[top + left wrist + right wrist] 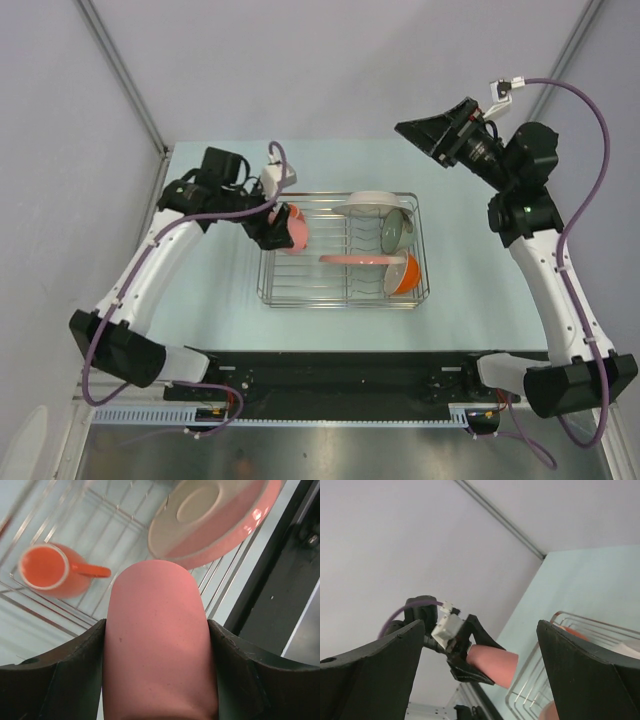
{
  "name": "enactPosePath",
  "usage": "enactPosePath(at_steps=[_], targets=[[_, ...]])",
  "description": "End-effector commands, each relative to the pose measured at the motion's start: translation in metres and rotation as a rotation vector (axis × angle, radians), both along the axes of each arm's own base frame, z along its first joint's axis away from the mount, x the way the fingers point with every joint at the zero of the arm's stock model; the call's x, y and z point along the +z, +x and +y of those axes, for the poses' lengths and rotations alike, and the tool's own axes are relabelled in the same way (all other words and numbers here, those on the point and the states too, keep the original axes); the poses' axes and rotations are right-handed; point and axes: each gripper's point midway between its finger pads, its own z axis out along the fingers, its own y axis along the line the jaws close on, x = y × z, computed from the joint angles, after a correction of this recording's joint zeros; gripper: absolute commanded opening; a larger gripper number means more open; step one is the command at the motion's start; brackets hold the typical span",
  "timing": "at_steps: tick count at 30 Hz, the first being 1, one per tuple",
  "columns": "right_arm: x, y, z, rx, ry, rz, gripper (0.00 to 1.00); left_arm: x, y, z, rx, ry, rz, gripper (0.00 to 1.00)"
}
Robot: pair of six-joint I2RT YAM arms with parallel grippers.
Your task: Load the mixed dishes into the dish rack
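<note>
The silver wire dish rack (pixel 300 285) sits mid-table. Standing in it are a white plate (pixel 375 203), a grey-green bowl (pixel 395 230), a salmon-pink plate (pixel 358 259) and an orange bowl (pixel 403 275). My left gripper (pixel 285 228) is shut on the salmon-pink cup (pixel 298 233), holding it over the rack's left end. The left wrist view shows that cup (pixel 160 640) clamped between both fingers, with the orange mug (pixel 50 570) and the pink plate (pixel 215 520) in the rack (pixel 105 525) below. My right gripper (pixel 430 135) hangs high at the back right, open and empty.
In the right wrist view the open right gripper (pixel 477 630) looks across at the left gripper's fingers (pixel 470 675) holding the cup (pixel 492 662) above the rack's edge (pixel 555 617). A black rail (pixel 340 385) runs along the near table edge. Grey walls stand behind.
</note>
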Motion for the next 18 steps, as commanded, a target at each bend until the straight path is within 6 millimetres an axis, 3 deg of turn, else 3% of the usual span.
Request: enactPosePath(at_steps=[1,13,18], targets=[[-0.03,0.008,-0.016,-0.129,-0.152,0.044,1.0,-0.037,-0.004,0.005,0.008,0.191,0.034,0.0],[-0.055,0.006,-0.031,-0.195,-0.245,0.09,1.0,-0.124,0.01,-0.002,0.006,0.46,0.095,0.0],[-0.063,0.008,-0.037,-0.204,-0.255,0.106,1.0,-0.15,0.014,0.001,0.006,0.541,0.101,0.0]])
